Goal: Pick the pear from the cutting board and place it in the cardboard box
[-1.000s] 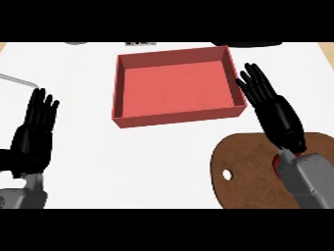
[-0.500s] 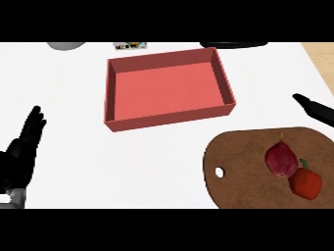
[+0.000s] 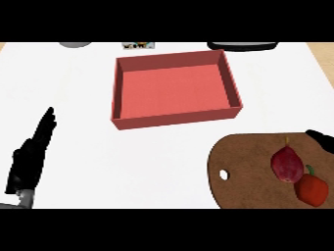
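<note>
A dark red pear (image 3: pixel 288 163) lies on the brown round cutting board (image 3: pixel 245 166) at the lower right, beside a red bell pepper (image 3: pixel 313 188). The red open box (image 3: pixel 175 89) stands behind the board, at the middle, with nothing in it. Only a black finger of my right hand (image 3: pixel 331 143) shows at the right edge, just right of the pear and apart from it. At the lower left my left hand (image 3: pixel 31 158) rests open with straight fingers, holding nothing.
The white counter (image 3: pixel 90 137) spreads between the hands. At the far edge sit a grey round object (image 3: pixel 75 44), a small patterned item (image 3: pixel 138 46) and a dark object (image 3: pixel 243 46). Wooden floor shows past both side edges.
My right hand has drawn back to the right edge, uncovering the pear and pepper on the board. The left hand slid lower. The view shifted slightly.
</note>
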Robot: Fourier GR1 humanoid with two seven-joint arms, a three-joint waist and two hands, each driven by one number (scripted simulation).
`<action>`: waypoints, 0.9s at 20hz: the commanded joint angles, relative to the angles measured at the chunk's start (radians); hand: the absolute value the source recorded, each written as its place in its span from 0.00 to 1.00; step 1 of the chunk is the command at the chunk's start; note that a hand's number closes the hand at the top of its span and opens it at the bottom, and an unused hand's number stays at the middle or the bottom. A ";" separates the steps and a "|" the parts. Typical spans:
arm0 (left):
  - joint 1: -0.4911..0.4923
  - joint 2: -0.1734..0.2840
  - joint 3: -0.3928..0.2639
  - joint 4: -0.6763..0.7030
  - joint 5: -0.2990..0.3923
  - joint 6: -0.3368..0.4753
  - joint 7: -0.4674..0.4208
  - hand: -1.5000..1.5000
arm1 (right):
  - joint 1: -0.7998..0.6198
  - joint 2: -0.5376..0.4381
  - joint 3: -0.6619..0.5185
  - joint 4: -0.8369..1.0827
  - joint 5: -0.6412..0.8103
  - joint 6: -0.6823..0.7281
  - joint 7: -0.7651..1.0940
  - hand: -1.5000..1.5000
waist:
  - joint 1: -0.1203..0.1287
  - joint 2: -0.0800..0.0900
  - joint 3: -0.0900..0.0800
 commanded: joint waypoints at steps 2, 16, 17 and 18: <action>0.020 0.033 0.014 -0.024 0.007 -0.026 0.006 0.50 | 0.102 -0.220 0.084 -0.110 0.085 0.145 0.284 0.00 | 0.010 -0.003 -0.004; -0.020 0.010 0.004 -0.045 -0.027 -0.041 0.061 0.50 | -0.056 -0.384 0.239 -0.483 -0.030 0.586 1.042 0.00 | 0.046 0.007 0.004; -0.013 -0.041 -0.026 -0.037 -0.055 -0.008 0.045 0.50 | -0.048 -0.365 0.262 -0.509 0.008 0.573 1.086 0.00 | 0.040 0.006 0.004; -0.032 0.006 0.021 -0.054 -0.028 -0.051 0.059 0.50 | -0.070 -0.321 0.280 -0.474 0.053 0.558 1.100 0.00 | 0.042 0.007 0.004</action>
